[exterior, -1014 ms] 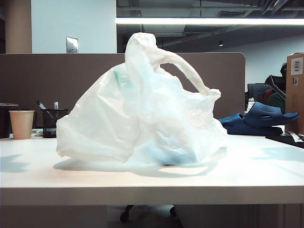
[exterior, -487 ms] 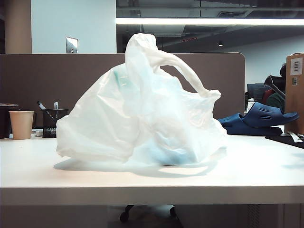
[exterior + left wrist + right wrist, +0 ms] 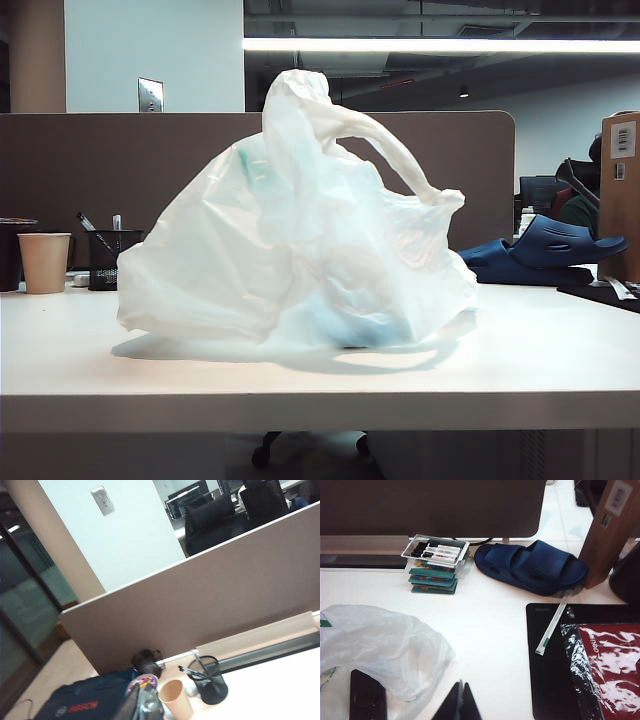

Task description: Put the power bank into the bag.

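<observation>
Inside the open mouth of the bag [image 3: 380,645] on the worktop [image 3: 490,645] lay the power bank [image 3: 367,697], while the left gripper [image 3: 142,707] and right gripper [image 3: 459,705] hung clenched, holding nothing.

The power bank [image 3: 367,700] and both pincers are cut off by frame edges.

White counter [image 3: 560,360] backed by a brown partition panel [image 3: 130,180]. Pale wall [image 3: 150,40] behind carries a metal switch plate [image 3: 151,94]; beige column [image 3: 35,55] at the far left. Long ceiling strip light [image 3: 440,45] lit under a dark ceiling. Black office chairs [image 3: 215,522] beyond the partition.
</observation>
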Tool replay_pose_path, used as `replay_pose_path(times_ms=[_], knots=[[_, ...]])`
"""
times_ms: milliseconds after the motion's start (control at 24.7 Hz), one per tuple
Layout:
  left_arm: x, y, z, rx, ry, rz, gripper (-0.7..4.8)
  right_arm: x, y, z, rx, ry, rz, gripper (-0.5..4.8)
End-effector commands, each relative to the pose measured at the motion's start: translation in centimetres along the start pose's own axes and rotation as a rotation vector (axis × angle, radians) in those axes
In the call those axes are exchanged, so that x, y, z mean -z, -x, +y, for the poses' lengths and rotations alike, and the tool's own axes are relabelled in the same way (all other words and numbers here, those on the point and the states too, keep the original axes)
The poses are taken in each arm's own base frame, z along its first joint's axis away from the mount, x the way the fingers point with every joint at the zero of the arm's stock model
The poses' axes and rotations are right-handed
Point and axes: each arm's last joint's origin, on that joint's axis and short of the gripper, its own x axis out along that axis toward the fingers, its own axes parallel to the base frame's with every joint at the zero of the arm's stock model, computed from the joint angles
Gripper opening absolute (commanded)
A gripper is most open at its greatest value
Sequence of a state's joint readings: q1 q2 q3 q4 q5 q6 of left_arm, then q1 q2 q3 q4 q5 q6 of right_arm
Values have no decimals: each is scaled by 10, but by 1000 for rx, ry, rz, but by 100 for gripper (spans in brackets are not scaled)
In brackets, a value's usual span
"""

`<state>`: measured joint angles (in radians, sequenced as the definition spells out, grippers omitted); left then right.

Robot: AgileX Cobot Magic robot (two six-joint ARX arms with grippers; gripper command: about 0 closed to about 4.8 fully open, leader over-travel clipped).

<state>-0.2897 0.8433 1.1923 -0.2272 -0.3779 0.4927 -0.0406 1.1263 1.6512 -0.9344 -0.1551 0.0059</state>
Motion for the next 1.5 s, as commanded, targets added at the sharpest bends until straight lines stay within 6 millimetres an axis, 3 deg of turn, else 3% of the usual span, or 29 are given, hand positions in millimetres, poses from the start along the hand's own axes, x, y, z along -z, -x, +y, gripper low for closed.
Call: replay_pose_path(times_ms=[41, 406, 649, 1136, 1501], knots=[[0, 1, 1, -3, 61, 8, -7, 2, 7, 1, 4, 18, -1, -8], [14, -3, 22, -59, 103, 58, -7, 20, 13, -4, 32, 14, 7, -8], [17, 14, 25, -21, 152, 88, -6, 44, 15, -3, 28, 10, 4, -8], [16, 75, 34, 50, 299, 15, -6, 102, 37, 2, 28, 27, -89, -8], [65, 120, 15, 128, 326, -37, -6, 147, 39, 6, -47, 22, -166, -8]])
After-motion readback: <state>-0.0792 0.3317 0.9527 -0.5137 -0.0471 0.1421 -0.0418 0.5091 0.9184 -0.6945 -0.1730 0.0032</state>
